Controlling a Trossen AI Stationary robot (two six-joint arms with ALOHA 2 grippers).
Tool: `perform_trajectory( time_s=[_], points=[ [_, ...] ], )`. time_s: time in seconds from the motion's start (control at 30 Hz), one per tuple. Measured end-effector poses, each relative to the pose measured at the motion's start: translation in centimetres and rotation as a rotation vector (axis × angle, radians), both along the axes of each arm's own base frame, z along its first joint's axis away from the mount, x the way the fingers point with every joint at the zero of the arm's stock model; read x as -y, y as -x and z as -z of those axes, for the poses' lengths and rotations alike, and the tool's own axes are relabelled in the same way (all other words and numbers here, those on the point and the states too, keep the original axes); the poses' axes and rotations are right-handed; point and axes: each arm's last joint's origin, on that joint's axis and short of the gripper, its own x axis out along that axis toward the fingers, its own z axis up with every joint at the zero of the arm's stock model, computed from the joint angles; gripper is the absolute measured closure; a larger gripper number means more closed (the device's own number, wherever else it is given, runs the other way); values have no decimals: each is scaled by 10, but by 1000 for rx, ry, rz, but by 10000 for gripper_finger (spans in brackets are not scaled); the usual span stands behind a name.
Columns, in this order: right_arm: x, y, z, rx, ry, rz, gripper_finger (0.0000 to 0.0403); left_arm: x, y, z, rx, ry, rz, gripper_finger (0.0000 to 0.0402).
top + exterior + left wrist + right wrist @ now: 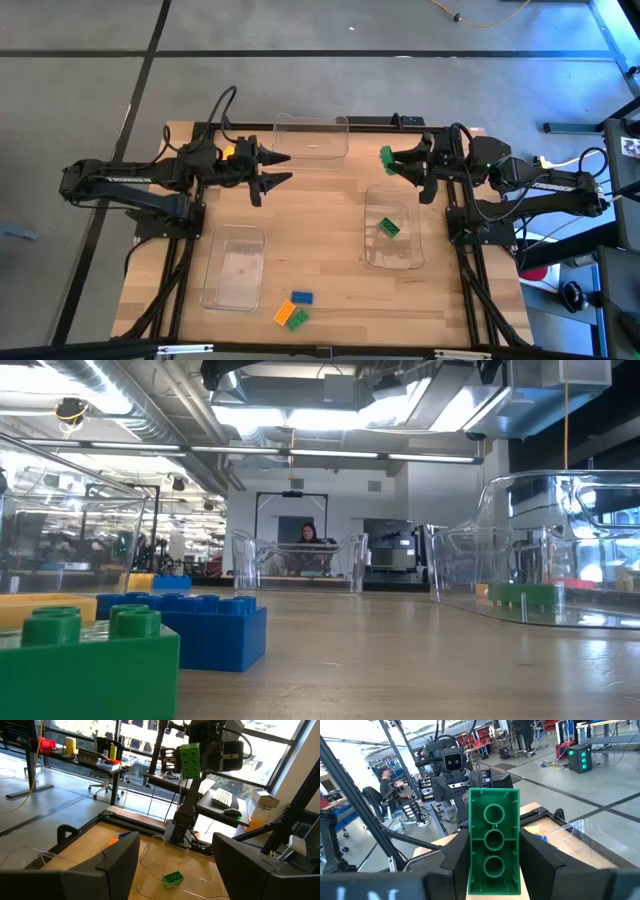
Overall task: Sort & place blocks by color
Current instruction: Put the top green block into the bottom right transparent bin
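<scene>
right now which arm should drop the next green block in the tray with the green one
Right. The right gripper already holds a green block, near that tray. The left gripper is open, empty.

You have a green brick (493, 852) in the dark right claw (392, 160), another green brick (388, 228) in a clear tray (372, 258), and blue (301, 297), orange (284, 313) and green (298, 319) bricks on the pale wooden counter (320, 210).
</scene>
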Motion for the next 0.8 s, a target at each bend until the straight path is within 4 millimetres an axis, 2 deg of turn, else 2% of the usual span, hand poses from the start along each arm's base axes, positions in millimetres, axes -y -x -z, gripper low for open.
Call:
perform_trajectory(
  time_s=[0.5,0.57,0.67,0.8],
  points=[
    [-1,-3,3,-26,-35,-37,266,0,0,0,-1,-2,-1,159],
    [-1,-8,12,-127,-82,-54,266,-1,0,0,-1,-1,-24,159],
    [-4,-18,33,-374,-204,-133,266,-2,0,0,0,0,-63,159],
    [-19,-27,64,-691,-364,-300,266,-2,0,0,-1,0,-75,159]
  ],
)
